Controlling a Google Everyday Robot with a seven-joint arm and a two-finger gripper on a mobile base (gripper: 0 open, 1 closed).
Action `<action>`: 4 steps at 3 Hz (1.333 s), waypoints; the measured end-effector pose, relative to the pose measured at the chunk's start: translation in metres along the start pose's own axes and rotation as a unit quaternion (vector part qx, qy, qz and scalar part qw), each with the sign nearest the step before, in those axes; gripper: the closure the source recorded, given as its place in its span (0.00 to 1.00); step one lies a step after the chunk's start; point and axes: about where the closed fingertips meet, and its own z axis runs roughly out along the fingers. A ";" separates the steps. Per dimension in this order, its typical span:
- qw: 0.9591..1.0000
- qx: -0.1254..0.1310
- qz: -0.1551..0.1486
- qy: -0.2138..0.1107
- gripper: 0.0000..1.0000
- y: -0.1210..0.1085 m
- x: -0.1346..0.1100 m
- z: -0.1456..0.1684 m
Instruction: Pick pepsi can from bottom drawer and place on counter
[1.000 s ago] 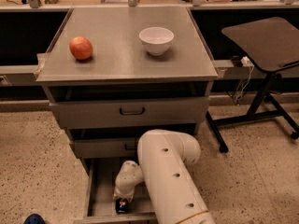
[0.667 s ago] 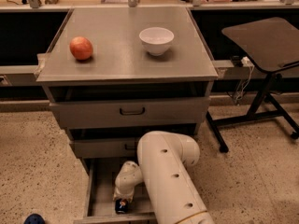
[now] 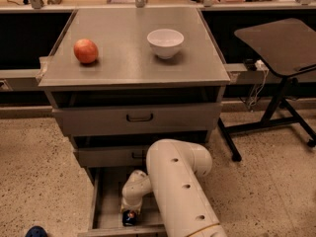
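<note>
No change I see: tool point(image 3: 131, 210) unmoved, low in bottom drawer point(image 3: 105, 206), right over can point(image 3: 129, 218). Grip state: cannot tell. Lift to counter point(image 3: 123, 63) pending.

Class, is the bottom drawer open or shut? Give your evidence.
Open. The bottom drawer is pulled out, its grey floor showing, with the pepsi can standing inside and the gripper right at the can.

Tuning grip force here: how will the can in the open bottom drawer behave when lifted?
The can looks like smooth, rigid metal, so probably firm yet slippery. Being round, it may roll on the drawer floor if knocked. The gripper sits in the drawer, right over it.
</note>
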 end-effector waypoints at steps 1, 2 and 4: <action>1.000 0.000 0.000 0.000 1.00 0.000 0.000 0.000; 0.998 0.047 -0.027 0.015 1.00 0.004 -0.002 -0.017; 0.968 0.195 -0.121 0.100 1.00 0.056 -0.055 -0.163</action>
